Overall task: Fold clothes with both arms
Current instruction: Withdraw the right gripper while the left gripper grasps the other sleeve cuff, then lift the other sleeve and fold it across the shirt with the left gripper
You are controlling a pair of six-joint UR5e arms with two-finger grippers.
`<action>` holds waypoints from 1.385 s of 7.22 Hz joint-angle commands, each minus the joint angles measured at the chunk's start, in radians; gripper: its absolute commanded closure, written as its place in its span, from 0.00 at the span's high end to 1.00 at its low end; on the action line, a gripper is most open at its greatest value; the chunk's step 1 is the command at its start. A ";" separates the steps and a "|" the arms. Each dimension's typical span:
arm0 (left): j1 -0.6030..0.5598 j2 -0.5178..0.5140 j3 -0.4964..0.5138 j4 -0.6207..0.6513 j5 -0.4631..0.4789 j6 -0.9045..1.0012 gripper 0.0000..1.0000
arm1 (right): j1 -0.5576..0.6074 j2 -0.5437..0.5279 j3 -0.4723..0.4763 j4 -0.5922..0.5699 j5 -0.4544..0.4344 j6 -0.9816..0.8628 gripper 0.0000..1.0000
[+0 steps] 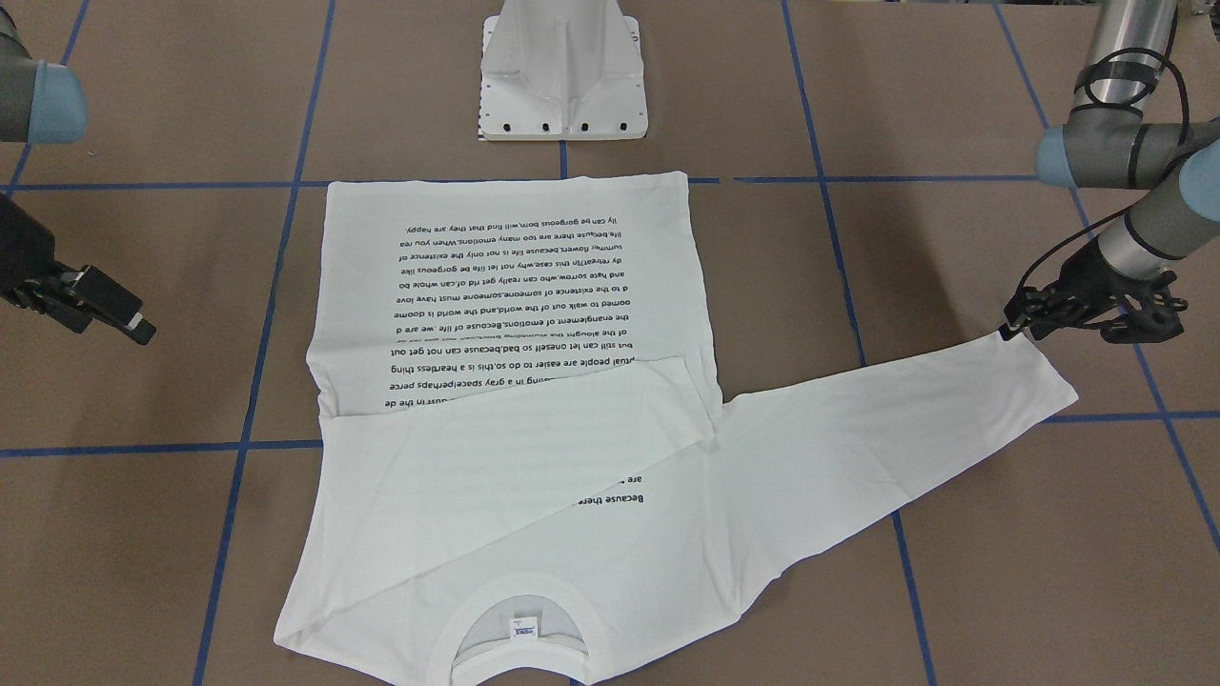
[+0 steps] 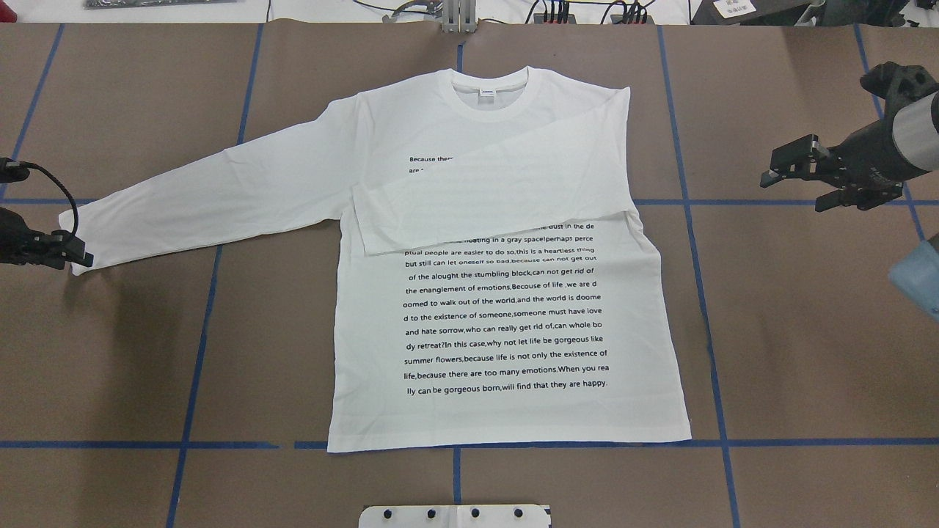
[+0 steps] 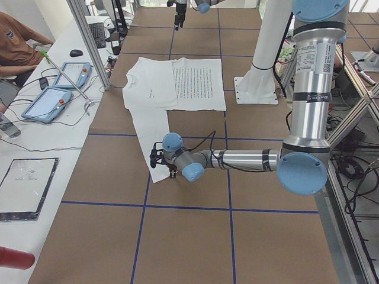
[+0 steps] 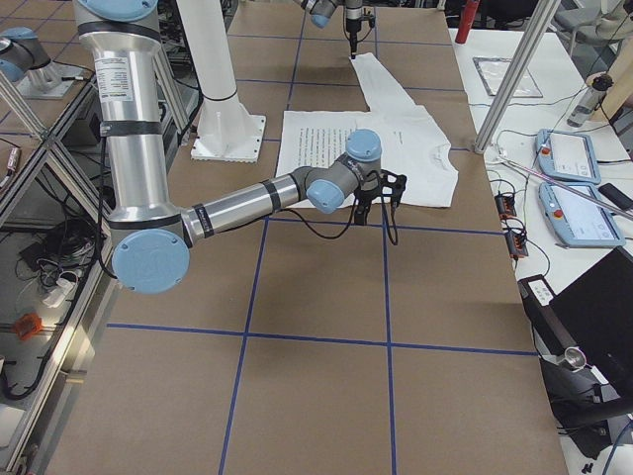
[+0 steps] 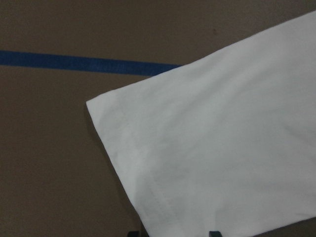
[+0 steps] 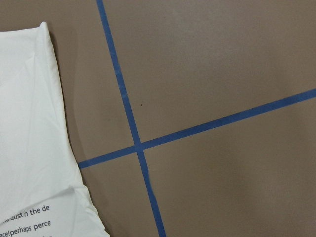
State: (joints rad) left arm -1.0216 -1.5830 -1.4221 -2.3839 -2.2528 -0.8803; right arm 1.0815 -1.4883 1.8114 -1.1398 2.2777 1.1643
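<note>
T-shirt (image 2: 506, 330) lies print up and flat on the bench (image 2: 147, 352), with the collar far from my base and the hem near it. Its right sleeve (image 2: 499, 198) is folded across the chest, and its left sleeve (image 2: 220, 194) runs straight out toward my left gripper (image 2: 73, 257). That gripper sits low at the corner of the cuff (image 5: 148, 163). Its jaws are apart: my wrist view shows a fingertip (image 5: 214, 233) on either side of the cloth, and as far as I can see nothing is clamped. My right gripper (image 2: 794, 191) hangs well off the cloth on the other side, jaws apart and empty

What worries me is how little of the cuff I am over. If I close here I may catch only the top layer or a sliver of hem, and the sleeve could slip free partway through the carry. If I go too low, my fingers push the cloth into a ridge against the bench instead of getting under it. If I drag the sleeve across low, it can tug the shoulder, skew the body and disturb the folded right sleeve, since nothing pins the shirt down
</note>
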 commanded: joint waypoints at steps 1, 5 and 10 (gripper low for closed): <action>0.011 -0.002 0.000 0.000 -0.004 0.000 0.57 | 0.000 -0.003 -0.001 0.000 -0.001 0.000 0.99; 0.020 0.000 0.002 0.000 -0.002 0.001 0.00 | 0.000 -0.004 -0.001 0.000 -0.001 0.000 0.99; 0.020 -0.024 -0.223 0.119 -0.010 -0.037 0.00 | 0.002 -0.007 0.005 0.000 0.002 0.000 0.99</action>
State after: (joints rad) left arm -1.0032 -1.5879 -1.5335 -2.3502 -2.2603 -0.8892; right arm 1.0819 -1.4945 1.8114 -1.1398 2.2778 1.1643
